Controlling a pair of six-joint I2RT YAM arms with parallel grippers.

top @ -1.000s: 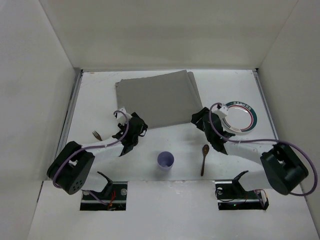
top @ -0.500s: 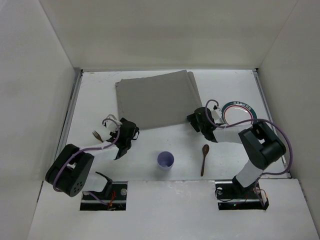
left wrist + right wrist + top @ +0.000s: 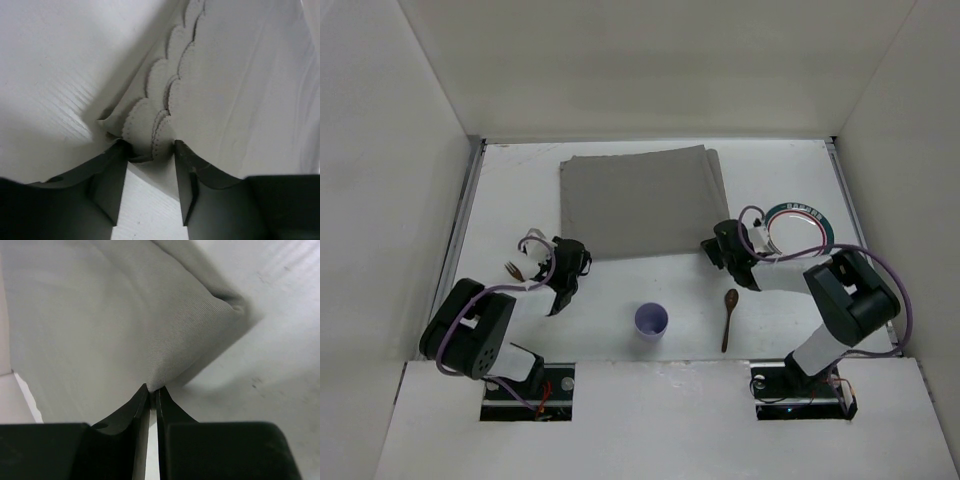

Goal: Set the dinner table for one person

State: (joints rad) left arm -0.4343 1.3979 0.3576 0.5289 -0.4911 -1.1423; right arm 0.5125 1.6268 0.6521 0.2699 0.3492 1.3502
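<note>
Toward the upper middle of the top view, the grey placemat (image 3: 638, 205) lies flat on the dinner table (image 3: 520, 190). Its long axis runs left to right across the frame, slightly tilted. Each arm has one of its two near corners, so neither is the nearer one: the left arm is at the lower-left corner and the right arm at the lower-right. From both pincers the cloth spreads away up-frame, toward the far wall.

The right gripper (image 3: 153, 395) is pinched almost closed on its corner, with the fabric drawn into a small peak at the fingertips. The left gripper (image 3: 150, 155) stands at a moderate gap, and the scalloped, folded corner is bunched between its tips. Whether it truly clamps the cloth cannot be told.

The plate (image 3: 800, 235) sits just right of the right-hand corner, and the fork (image 3: 513, 268) sits left of the left-hand one. The cup (image 3: 652, 320) and spoon (image 3: 729, 318) lie lower in the frame.

The next move probably drags the mat down-frame, so the pull needs to be even on both corners. If the left corner slips, the cloth would likely skew.
</note>
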